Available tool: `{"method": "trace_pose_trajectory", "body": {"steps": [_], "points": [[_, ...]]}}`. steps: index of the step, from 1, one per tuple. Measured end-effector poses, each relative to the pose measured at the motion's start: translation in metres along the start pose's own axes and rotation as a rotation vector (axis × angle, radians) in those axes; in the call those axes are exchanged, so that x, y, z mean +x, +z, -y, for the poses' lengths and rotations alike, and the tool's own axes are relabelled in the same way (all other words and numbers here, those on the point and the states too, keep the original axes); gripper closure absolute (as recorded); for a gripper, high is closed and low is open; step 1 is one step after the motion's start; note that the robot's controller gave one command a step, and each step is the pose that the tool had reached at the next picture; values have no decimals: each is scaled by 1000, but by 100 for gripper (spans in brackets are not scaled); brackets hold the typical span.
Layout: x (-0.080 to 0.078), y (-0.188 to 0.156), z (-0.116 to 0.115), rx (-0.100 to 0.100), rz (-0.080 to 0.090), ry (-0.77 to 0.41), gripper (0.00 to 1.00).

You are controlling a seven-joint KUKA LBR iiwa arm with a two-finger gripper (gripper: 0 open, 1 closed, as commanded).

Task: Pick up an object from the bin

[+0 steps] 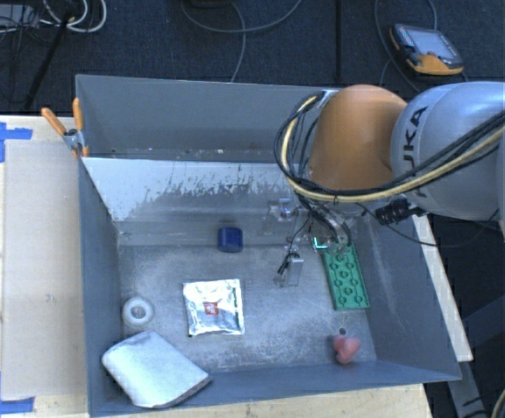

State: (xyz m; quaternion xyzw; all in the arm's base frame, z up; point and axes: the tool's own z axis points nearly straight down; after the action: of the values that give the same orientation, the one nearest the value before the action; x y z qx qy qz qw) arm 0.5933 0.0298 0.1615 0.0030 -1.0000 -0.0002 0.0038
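Note:
My gripper [289, 269] hangs low over bare bin floor right of centre, open, with nothing between its fingers. Just to its right, a green perforated plate [347, 279] lies lengthwise against the right wall, apart from the fingertips. A small blue block [230, 239] sits to the left of the gripper, near the back wall. A white foil packet [213, 307] with a red mark lies flat on the floor, forward and left of the gripper.
A small pale tape roll [138, 312] lies at the left. A grey-white pad [154, 368] lies in the front left corner. A small red-pink piece [346, 348] sits at the front right. The arm's orange cover and cables overhang the back right of the bin.

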Motion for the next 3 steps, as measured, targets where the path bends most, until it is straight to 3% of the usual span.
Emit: {"method": "trace_pose_trajectory", "body": {"steps": [1, 2, 3], "points": [[-13, 95, 71, 2, 2, 39, 0], [16, 92, 129, 2, 5, -111, 0], [16, 92, 127, -1, 6, -110, 100]]}}
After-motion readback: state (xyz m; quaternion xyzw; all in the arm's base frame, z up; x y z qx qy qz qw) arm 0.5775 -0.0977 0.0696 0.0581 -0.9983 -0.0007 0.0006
